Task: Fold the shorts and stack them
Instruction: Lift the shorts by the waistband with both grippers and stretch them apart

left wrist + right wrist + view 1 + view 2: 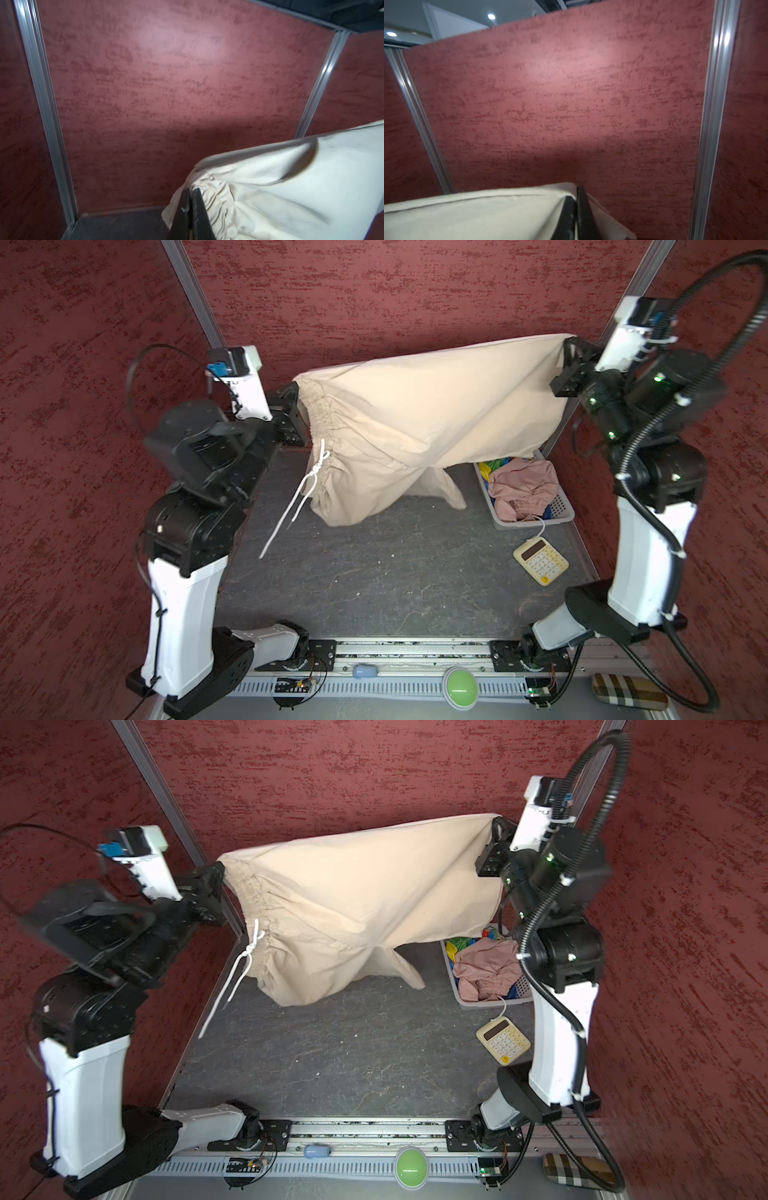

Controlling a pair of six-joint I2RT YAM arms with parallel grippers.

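Grippers both bite down on cloth, no gap showing between their jaws. The left gripper point(297, 391), up around ten o'clock, pinches the gathered waistband corner of the beige cotton shorts point(415, 414). In the left wrist view its dark fingers point(199, 212) press together over the ruffles. The right gripper point(568, 347), higher at about two o'clock, clamps the far corner of a leg. Between them the shorts hang stretched like a banner above the dark grey tabletop point(374, 580), the lowest folds hanging clear of it near the middle. A white knotted drawstring point(305, 489) dangles from the waist toward eight o'clock. Out at three o'clock sits a white perforated plastic basket point(563, 506). In it the dusty pink shorts point(523, 485) lie crumpled on the shiny rainbow-striped shorts point(487, 470). A cream calculator point(541, 561) lies just beside the basket, at four o'clock.
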